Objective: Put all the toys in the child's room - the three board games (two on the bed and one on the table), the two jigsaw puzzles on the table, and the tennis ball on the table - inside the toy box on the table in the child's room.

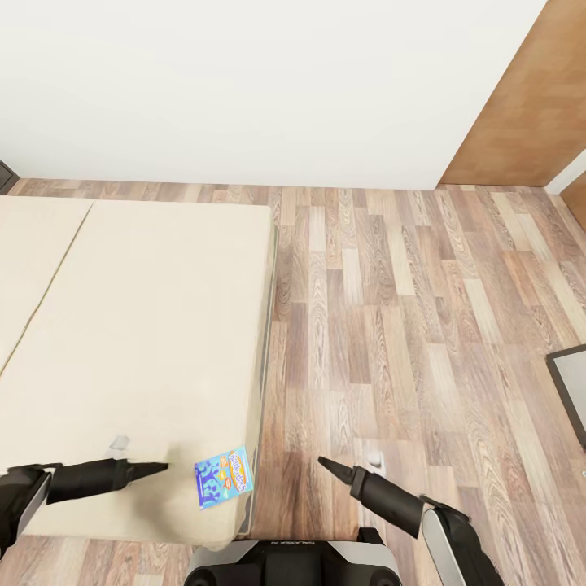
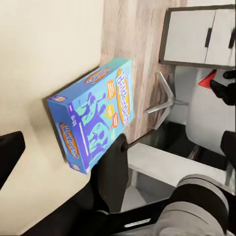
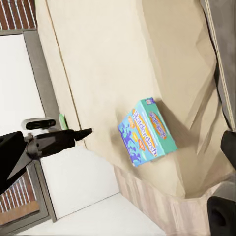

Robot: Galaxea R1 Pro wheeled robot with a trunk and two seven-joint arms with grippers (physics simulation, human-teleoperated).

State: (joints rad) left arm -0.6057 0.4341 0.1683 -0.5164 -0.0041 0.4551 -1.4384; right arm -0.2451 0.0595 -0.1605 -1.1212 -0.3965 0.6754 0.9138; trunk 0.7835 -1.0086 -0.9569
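A light-blue cartoon board game (image 1: 224, 478) lies flat on the cream bed (image 1: 146, 325), close to its near right corner and edge. My left gripper (image 1: 161, 467) hovers low over the mattress just left of the box, pointing at it, a short gap away. In the left wrist view the box (image 2: 93, 115) lies ahead, and one finger (image 2: 10, 152) sits at the frame's edge, far from the other, holding nothing. My right gripper (image 1: 324, 463) hangs over the wood floor to the right of the bed, empty. The right wrist view has the box (image 3: 146, 132) on the mattress.
Wood-plank floor (image 1: 407, 309) stretches right of the bed to a white wall (image 1: 268, 89) and a brown door (image 1: 521, 106). A dark-framed pale panel (image 1: 571, 391) pokes in at the right edge. White drawers (image 2: 196, 34) stand beyond the box. My base (image 1: 293, 561) is below.
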